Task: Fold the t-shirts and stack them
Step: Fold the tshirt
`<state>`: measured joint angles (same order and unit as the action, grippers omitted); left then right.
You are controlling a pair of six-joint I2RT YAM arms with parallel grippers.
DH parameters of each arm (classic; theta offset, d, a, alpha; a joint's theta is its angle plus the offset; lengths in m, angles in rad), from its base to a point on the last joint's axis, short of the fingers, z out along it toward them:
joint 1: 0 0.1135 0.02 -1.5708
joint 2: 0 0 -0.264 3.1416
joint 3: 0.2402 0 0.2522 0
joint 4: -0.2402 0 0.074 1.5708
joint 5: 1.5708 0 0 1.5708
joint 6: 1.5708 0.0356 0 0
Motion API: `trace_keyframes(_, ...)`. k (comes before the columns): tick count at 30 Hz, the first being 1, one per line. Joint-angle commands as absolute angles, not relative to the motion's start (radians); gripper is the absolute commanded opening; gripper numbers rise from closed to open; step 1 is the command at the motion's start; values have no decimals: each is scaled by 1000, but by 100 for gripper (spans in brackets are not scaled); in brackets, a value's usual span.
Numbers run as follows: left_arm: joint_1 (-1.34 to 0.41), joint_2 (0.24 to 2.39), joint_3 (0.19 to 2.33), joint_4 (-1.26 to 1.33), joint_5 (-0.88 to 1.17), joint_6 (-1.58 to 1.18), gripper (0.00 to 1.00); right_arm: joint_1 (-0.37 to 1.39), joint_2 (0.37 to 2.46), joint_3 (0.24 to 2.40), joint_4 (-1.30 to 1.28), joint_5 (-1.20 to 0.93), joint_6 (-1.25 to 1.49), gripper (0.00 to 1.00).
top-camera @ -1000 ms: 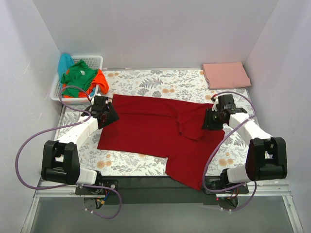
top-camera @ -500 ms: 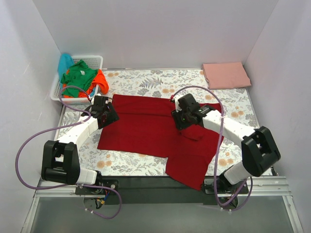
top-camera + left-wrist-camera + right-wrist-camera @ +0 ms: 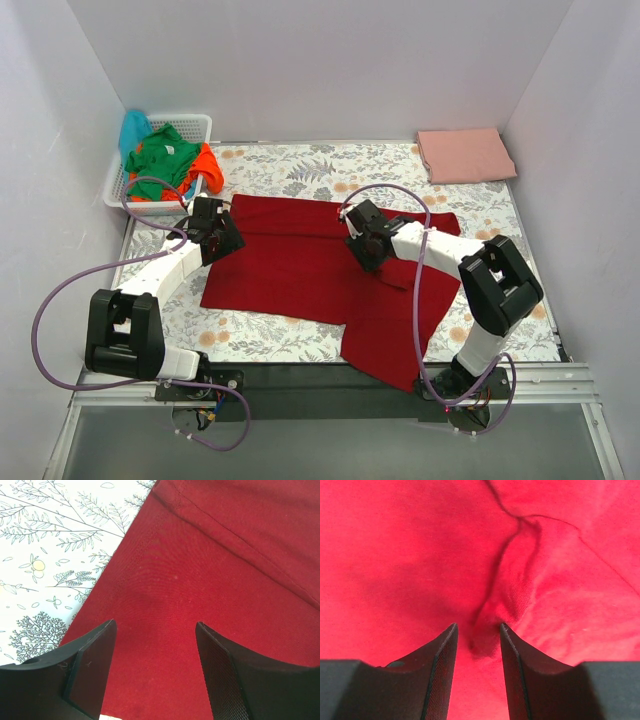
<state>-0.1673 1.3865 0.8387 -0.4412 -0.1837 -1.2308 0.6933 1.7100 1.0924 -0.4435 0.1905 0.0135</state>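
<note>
The table [image 3: 300,170] wears a white cloth printed with grey sprigs and small orange fruit. White walls stand on 3 sides.

The red shirt [image 3: 290,265] lies across the table's middle, a broad, flat, matte sheet of soft knit. Its right part is doubled over, and the flap shows a raised edge and shallow creases. A tongue of it at the near right hangs past the table edge onto the dark strip. In the left wrist view, a stitched seam runs slantwise across the cloth, and the shirt's left edge lies straight on the print.

The basket [image 3: 195,122], white plastic lattice and rectangular, sits at the far left corner. In it are 3 crumpled shirts. The green shirt [image 3: 160,158] lies on top, the orange shirt [image 3: 209,166] spills over the right rim, and the turquoise shirt [image 3: 133,128] hangs at the far left side.

The pink shirt [image 3: 465,155] lies folded into a neat, smooth rectangle at the far right corner, well apart from the red one.

The right gripper [image 3: 476,626] is over the red shirt near its middle. Its jaws stand narrow, parted above a puckered ridge of cloth, and dark wrinkles run away from the ridge.

The left gripper [image 3: 155,626] is over the red shirt's left end, just inside the edge. Its jaws are wide apart, with smooth cloth between them. Its fingers [image 3: 225,680] are black and wedge-shaped with finely ribbed pads.
</note>
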Motion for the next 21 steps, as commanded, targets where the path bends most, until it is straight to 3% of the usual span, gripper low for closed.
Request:
trace_keyframes(1, -170, 1388, 861, -442, -195, -1227, 64, 669, 1732, 1124, -443, 255, -26, 46)
trace_keyframes(5, -170, 1388, 862, -440, -193, -1227, 63, 660, 1743, 1112, -442, 261, -48, 45)
trace_keyframes(8, -170, 1390, 861, -442, -192, -1227, 63, 660, 1747, 1106, -442, 264, -55, 37)
trace_keyframes(12, -170, 1388, 861, -442, -193, -1227, 63, 658, 1724, 1109, -445, 262, -54, 17)
trace_keyframes(16, -170, 1390, 861, -442, -193, -1226, 63, 649, 1686, 1127, -463, 249, -52, 16)
trace_keyframes(21, -170, 1391, 861, -442, -183, -1226, 63, 583, 1643, 1115, -469, 71, -25, 15)
